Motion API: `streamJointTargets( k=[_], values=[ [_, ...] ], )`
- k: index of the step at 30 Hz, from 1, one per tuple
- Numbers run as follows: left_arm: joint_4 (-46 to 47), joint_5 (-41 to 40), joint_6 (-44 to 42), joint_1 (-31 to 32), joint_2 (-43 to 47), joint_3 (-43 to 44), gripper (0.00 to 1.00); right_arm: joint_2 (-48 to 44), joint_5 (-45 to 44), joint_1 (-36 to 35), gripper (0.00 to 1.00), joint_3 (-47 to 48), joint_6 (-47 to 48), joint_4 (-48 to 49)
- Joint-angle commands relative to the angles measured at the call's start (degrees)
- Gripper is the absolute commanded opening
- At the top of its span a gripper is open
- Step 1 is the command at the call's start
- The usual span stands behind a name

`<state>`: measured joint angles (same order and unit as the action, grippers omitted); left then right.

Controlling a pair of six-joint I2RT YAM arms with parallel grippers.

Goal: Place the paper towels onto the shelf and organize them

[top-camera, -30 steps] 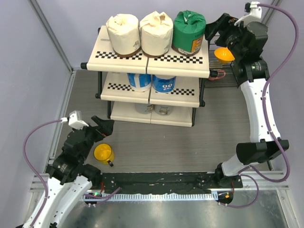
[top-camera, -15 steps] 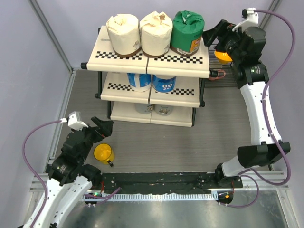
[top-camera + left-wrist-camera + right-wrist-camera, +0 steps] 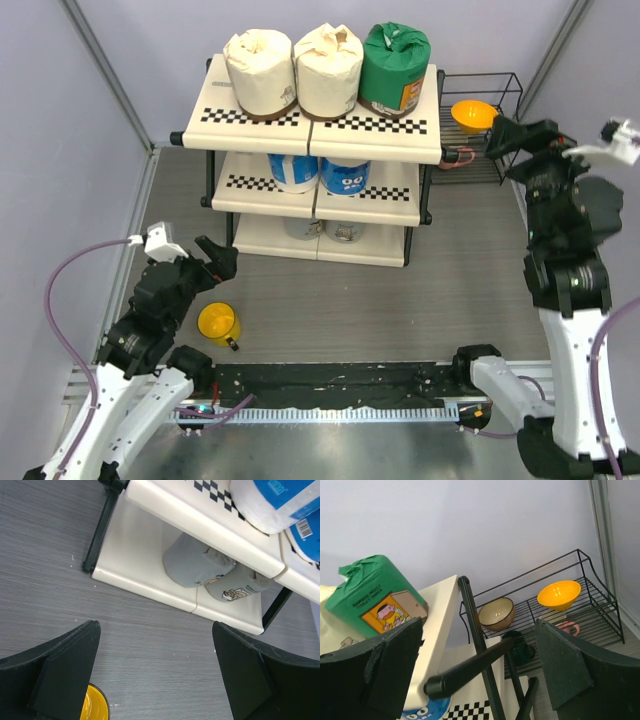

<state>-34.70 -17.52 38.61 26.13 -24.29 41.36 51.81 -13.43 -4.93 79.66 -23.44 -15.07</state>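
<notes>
The shelf [image 3: 270,137] carries all the paper towels I can see. On its top board stand two cream rolls [image 3: 260,72] [image 3: 330,68] and a green roll [image 3: 396,68]. Two blue-and-white rolls [image 3: 293,170] [image 3: 280,500] sit on the middle board, and two grey rolls [image 3: 192,562] [image 3: 240,585] lie on the bottom one. My right gripper [image 3: 520,135] [image 3: 477,650] is open and empty, off the shelf's right end, facing the green roll [image 3: 375,600]. Low at the front left, my left gripper [image 3: 215,255] [image 3: 155,670] is open and empty too.
A small yellow mug [image 3: 218,323] [image 3: 95,707] stands on the floor just under the left gripper. Behind the shelf's right end is a black wire rack [image 3: 500,95] [image 3: 600,610] with an orange bowl [image 3: 472,112] [image 3: 559,594] and a beige bowl [image 3: 496,614]. Grey walls close in on both sides.
My right arm has drawn back from the green roll, down and to the right, away from the shelf's top corner, and its jaws have opened wider. The left arm has shifted slightly.
</notes>
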Motion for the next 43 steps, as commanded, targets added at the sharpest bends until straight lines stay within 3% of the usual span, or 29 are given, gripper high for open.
streamJointTargets(
  k=[1,8,20,26,43],
  values=[
    [0.16,0.82,-1.17,0.06,-2.51,2.14,1.00,-8.19,2.96,0.09,1.00,-9.85,-2.75,0.31],
    [0.25,0.20,-1.17,0.15,-0.32,1.26,1.00,-22.00,7.36,0.01,1.00,-27.51,-4.77,-1.45],
    [-2.83,-0.94,1.55,0.06,12.50,-3.31,1.00,-38.09,7.37,0.01,1.00,-41.50,-11.00,-14.28],
    [-3.97,-3.22,2.61,0.06,17.00,-4.01,1.00,-40.21,7.46,0.09,1.00,-44.67,-13.82,-18.67],
    [-5.38,-6.82,3.75,0.06,16.47,-4.19,1.00,-40.91,7.54,0.01,1.00,-43.80,-12.77,-19.30]
  ],
)
